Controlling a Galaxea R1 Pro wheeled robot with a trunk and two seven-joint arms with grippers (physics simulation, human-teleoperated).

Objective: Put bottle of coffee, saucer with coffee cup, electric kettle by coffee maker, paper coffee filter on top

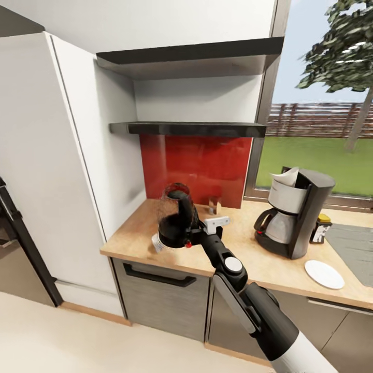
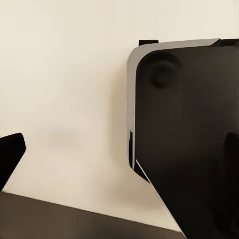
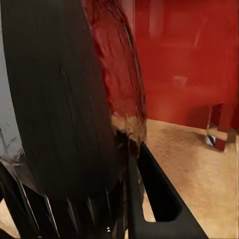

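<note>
Wooden tabletop (image 1: 243,248) carries the coffee maker (image 1: 295,212) far right, filter (image 1: 286,177) on top. Right end effector (image 1: 178,228) grasps the dark glass kettle (image 1: 175,215) above its left part; right wrist view adds red reflections. Left end effector's state: cannot tell.

Red backsplash (image 1: 199,166), two dark wall shelves (image 1: 189,128), window (image 1: 321,114).

Bright even daylight from window (image 1: 316,129); soft shadows; right wrist view perhaps blurred

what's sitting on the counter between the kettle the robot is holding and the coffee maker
In the head view, a small clear glass stands by the red backsplash, between the electric kettle in the right gripper and the coffee maker; otherwise bare countertop.
</note>
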